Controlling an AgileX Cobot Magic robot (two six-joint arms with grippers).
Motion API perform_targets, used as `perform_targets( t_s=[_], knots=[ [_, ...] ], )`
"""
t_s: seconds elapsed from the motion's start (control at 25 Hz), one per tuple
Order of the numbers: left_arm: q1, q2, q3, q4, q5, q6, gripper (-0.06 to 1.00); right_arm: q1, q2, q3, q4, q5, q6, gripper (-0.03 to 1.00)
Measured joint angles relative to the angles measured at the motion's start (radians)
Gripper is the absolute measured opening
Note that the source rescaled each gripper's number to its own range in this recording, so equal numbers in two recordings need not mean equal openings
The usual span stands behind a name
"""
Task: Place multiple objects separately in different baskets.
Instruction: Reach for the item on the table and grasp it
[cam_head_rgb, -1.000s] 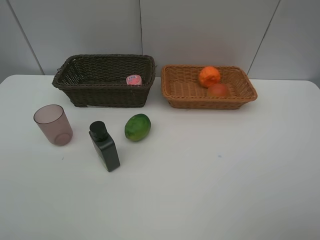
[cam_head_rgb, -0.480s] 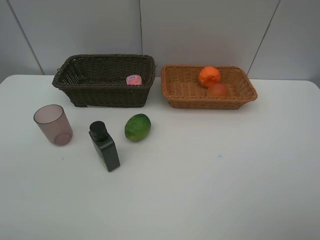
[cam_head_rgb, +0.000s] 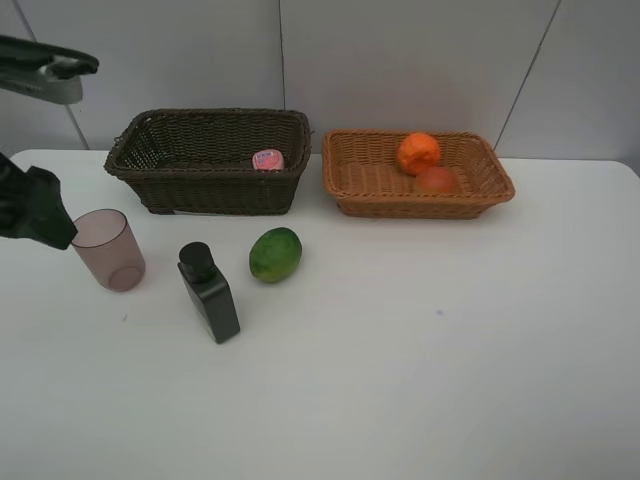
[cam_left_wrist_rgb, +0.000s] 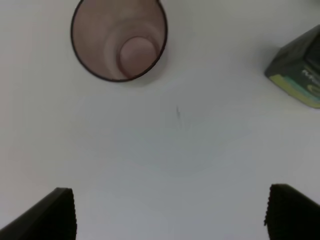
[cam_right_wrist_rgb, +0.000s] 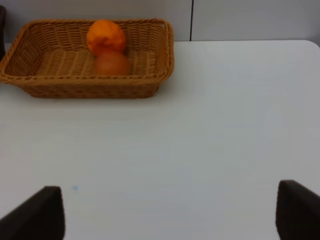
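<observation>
The left gripper (cam_left_wrist_rgb: 167, 189) hangs above the white table (cam_head_rgb: 450, 350) with its jaws spread wide and nothing between them. The translucent mauve cup (cam_head_rgb: 106, 250) stands upright just ahead of it, mouth up, as the left wrist view shows. The cup looks like the step in hand, and it likely belongs in the dark brown wicker basket (cam_head_rgb: 210, 185), where the pink white-capped bottle (cam_head_rgb: 267, 159) lies. To take it well, the arm should move forward until the cup sits centred between the fingers. It should then descend far enough to grip the wall below the rim and close gently, since thin plastic may flex or slip. The blackish-green flat bottle (cam_head_rgb: 209, 292) stands near the cup and should be kept clear of the outer finger. The green oval fruit (cam_head_rgb: 275, 254) lies beyond it. The right gripper (cam_right_wrist_rgb: 169, 187) is likewise wide open and empty, well apart from the tan basket (cam_head_rgb: 420, 208), which holds the orange (cam_head_rgb: 419, 152) and the red-orange fruit (cam_head_rgb: 436, 180).
</observation>
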Motion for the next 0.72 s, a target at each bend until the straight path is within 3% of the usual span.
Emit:
perform_targets(
  t_s=[0.48, 0.72],
  knots=[
    [-0.188, 0.256, -0.22, 0.045, 0.001, -0.127, 0.98, 0.0, 0.0, 0.0, 0.0, 0.0, 0.0, 0.87],
    [-0.276, 0.323, -0.274, 0.015, 0.006, -0.337, 0.98, 0.0, 0.0, 0.0, 0.0, 0.0, 0.0, 0.87]
  ],
)
